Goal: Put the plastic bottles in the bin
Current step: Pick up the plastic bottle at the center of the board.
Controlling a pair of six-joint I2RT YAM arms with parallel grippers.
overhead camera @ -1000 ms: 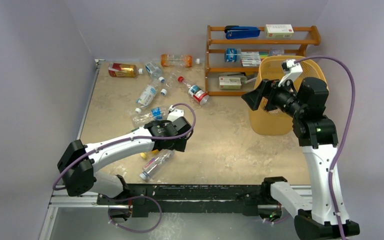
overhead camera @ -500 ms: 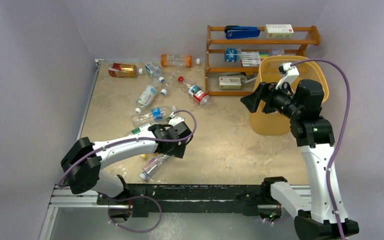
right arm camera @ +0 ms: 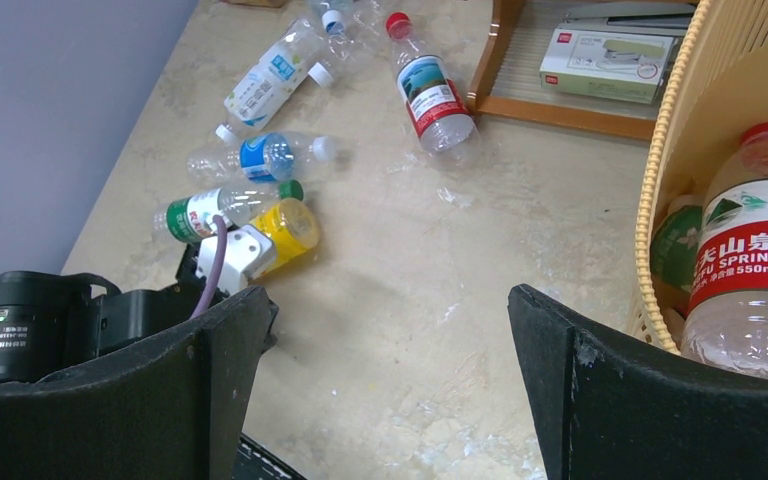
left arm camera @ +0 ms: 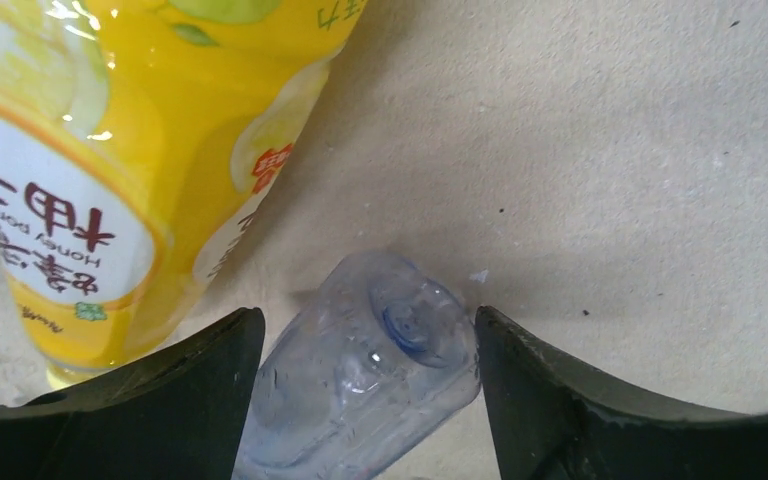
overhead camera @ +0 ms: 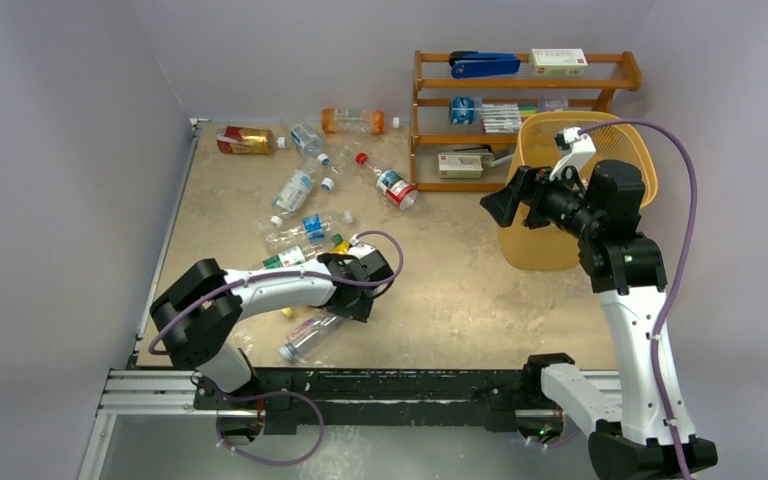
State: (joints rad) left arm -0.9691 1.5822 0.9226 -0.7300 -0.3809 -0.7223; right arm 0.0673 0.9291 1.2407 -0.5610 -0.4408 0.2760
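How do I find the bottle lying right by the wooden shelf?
Look to the back of the table for the brown wooden shelf. Just off its bottom left corner lies a clear bottle. It is the only loose bottle on the table with a red cap.

Inside bin [right arm camera: 672,140]: clear bottle [right arm camera: 750,330], red label [right arm camera: 740,262] reads "夫山泉", "SPRING", "550ml". Yellow bottle [left arm camera: 130,120], well left of bin: "Honey", upside down; rest illegible.
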